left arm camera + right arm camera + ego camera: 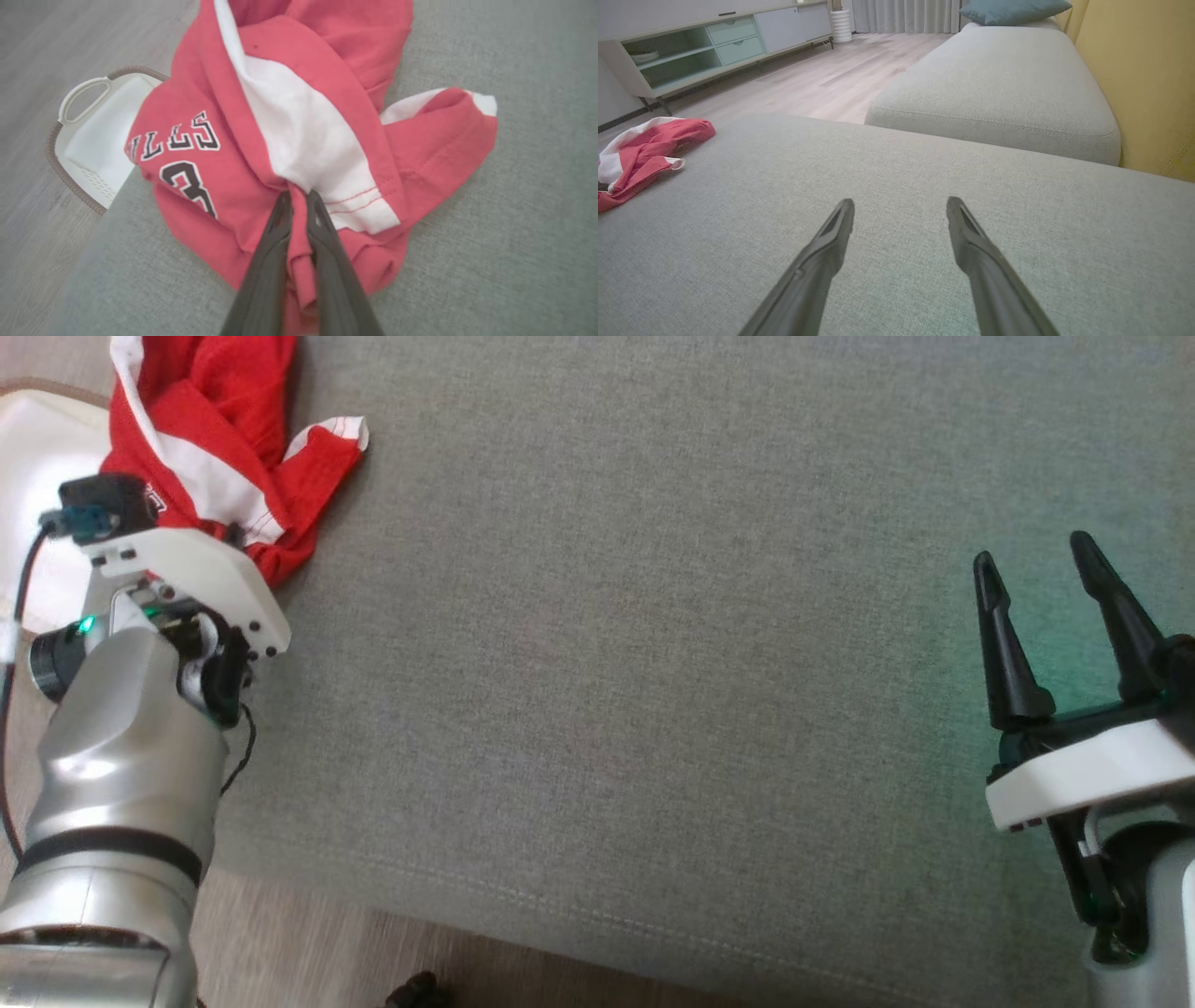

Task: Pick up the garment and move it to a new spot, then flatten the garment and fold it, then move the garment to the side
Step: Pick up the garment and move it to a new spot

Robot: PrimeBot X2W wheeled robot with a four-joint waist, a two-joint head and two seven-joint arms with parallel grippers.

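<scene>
The garment [299, 116] is a red and white jersey with black lettering, crumpled at the far left corner of the grey cushion [653, 663]. My left gripper [299, 193] is shut on a red fold at the garment's near edge. In the head view the garment [215, 439] lies at the top left, and my left wrist [187, 579] covers its near edge and hides the fingers. My right gripper [1034, 551] stands open at the right over bare cushion, far from the garment [649, 144], with nothing between its fingers [831, 242].
A white laundry basket [93, 135] sits on the wood floor just off the cushion's left edge, partly under the garment. A second grey cushion [994, 84] and a yellow backrest [1143, 79] lie beyond my right gripper. The cushion's front edge [560, 905] runs near me.
</scene>
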